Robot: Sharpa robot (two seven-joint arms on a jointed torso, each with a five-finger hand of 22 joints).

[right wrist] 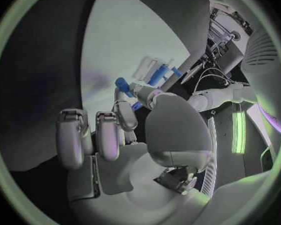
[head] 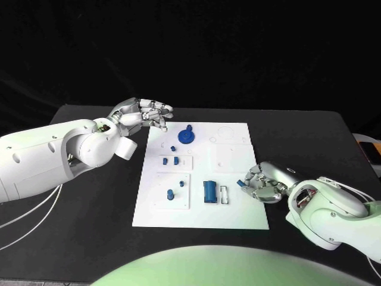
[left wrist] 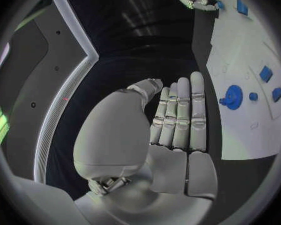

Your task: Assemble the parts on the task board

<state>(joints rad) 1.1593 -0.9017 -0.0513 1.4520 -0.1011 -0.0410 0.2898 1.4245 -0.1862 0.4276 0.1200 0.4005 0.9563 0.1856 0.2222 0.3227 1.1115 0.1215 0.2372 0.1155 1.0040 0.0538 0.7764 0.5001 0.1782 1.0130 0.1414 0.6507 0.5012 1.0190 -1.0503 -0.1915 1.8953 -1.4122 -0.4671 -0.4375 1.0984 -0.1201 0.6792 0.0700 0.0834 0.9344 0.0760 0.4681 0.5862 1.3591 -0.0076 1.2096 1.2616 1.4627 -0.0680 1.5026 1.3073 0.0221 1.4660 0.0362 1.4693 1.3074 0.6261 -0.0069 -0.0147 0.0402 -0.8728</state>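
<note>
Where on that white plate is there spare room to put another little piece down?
The task board is bare along its near edge, below the blue block, and in its far right corner beyond the blue gear. It is crowded down the left and middle columns, and at the right edge, where the right hand pinches a small blue part. The left hand hovers off the far left corner.

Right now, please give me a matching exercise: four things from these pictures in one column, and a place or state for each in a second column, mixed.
Things:
1. round blue gear-shaped part
2. tall blue block part
3. left hand
4. right hand

Places or states:
A. by the white task board's right edge, pinching a small blue part
B. near the board's far end
C. off the board's far left corner, holding nothing
D. on the board's near half

Pairs: 1-B, 2-D, 3-C, 4-A
</note>
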